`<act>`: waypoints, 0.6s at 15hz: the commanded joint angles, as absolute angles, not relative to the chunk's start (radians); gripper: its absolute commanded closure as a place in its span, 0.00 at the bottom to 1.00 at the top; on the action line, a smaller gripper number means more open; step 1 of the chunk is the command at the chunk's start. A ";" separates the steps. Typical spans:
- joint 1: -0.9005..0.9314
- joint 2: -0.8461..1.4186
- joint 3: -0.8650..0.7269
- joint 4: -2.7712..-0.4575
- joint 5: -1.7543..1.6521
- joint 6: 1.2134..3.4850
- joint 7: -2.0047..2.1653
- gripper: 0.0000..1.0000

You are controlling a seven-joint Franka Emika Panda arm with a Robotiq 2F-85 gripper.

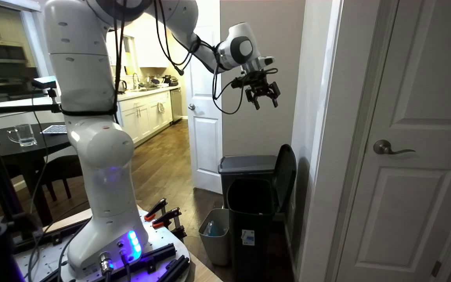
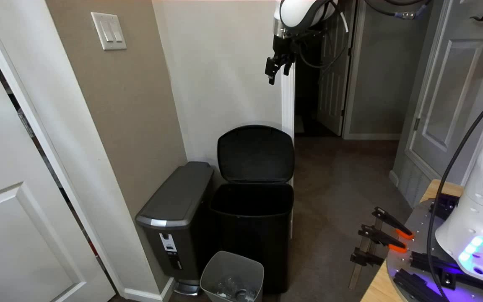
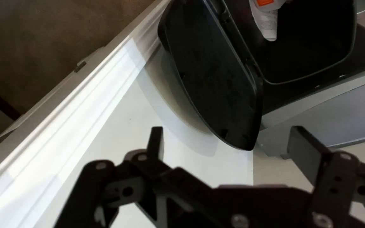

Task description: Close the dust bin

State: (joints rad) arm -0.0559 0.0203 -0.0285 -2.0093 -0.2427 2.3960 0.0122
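The dust bin (image 1: 250, 219) is a tall black bin standing on the floor by the wall, and it also shows in an exterior view (image 2: 252, 247). Its black rounded lid (image 1: 285, 176) is swung up and leans back toward the wall, leaving the mouth uncovered. The lid (image 2: 256, 155) shows its inner face. In the wrist view the lid (image 3: 214, 72) and the dark bin inside (image 3: 306, 53) are at the top. My gripper (image 1: 266, 104) is open and empty, high above the bin and apart from the lid. It also shows in an exterior view (image 2: 279, 78) and in the wrist view (image 3: 227, 134).
A second bin with a closed grey lid (image 2: 176, 197) stands beside the dust bin. A small grey pail (image 2: 233, 272) is in front. A white and orange item (image 3: 266, 19) lies in the dust bin. The white wall (image 2: 224, 75) is close behind the lid.
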 commanded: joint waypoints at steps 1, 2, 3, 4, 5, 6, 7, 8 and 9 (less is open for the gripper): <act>-0.051 0.114 -0.037 -1.895 -0.241 2.358 -0.041 0.00; -0.050 0.135 -0.037 -1.876 -0.238 2.354 -0.047 0.00; -0.050 0.151 -0.037 -1.860 -0.237 2.350 -0.050 0.00; -0.050 0.158 -0.036 -1.857 -0.228 2.345 -0.069 0.00; -0.049 0.162 -0.035 -1.854 -0.227 2.342 -0.075 0.00; -0.047 0.149 -0.034 -1.872 -0.227 2.333 -0.082 0.00; -0.042 0.153 -0.039 -1.875 -0.238 2.361 -0.036 0.00; -0.041 0.156 -0.038 -1.874 -0.239 2.355 -0.039 0.00; -0.041 0.156 -0.038 -1.874 -0.239 2.353 -0.040 0.00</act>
